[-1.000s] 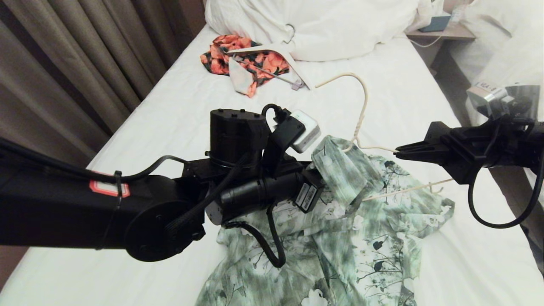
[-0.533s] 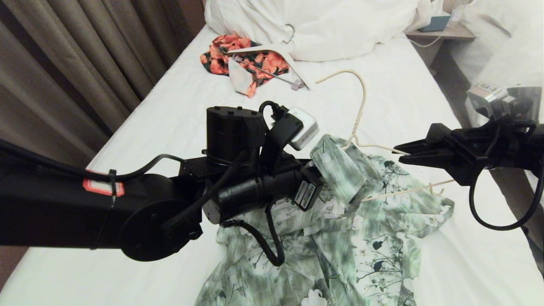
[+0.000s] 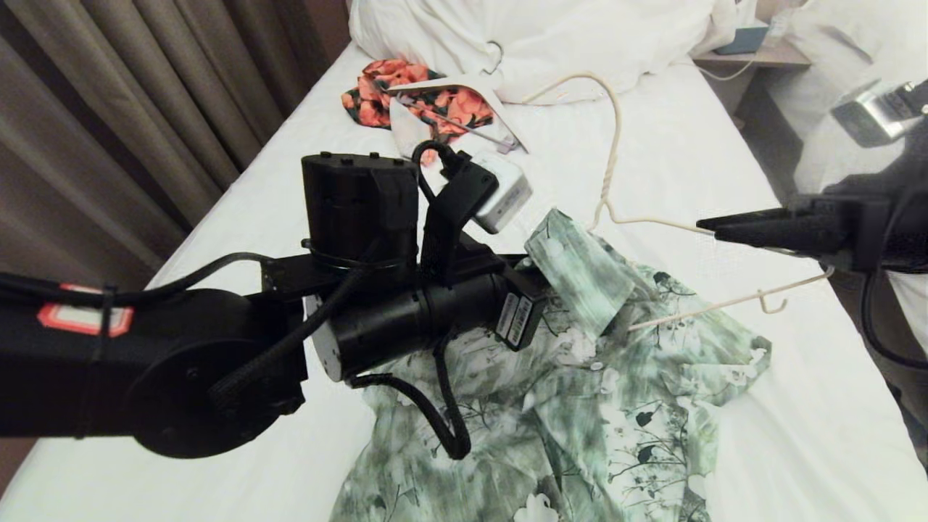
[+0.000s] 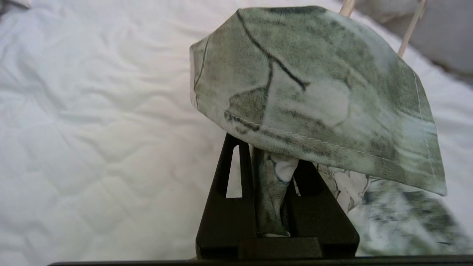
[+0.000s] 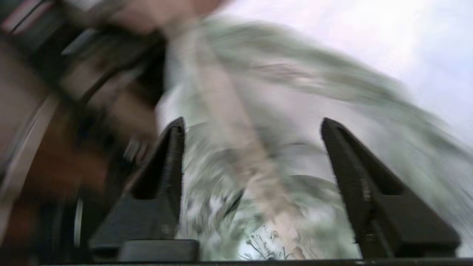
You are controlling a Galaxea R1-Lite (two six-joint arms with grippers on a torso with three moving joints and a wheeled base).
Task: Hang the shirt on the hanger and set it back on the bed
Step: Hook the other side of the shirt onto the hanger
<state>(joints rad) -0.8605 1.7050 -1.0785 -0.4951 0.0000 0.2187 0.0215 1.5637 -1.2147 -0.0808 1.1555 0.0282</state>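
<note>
The green-and-white flower-print short-sleeved shirt point(image 3: 580, 406) lies spread on the white-sheeted bed point(image 3: 290, 217), its collar lifted. The left gripper point(image 4: 271, 173) is clamped on a fold of collar cloth. The thin cream wire hanger point(image 3: 616, 167) rises from the collar, one shoulder still bare. Beside that shoulder, the right gripper point(image 5: 251, 147) stands with fingers apart, holding nothing.
</note>
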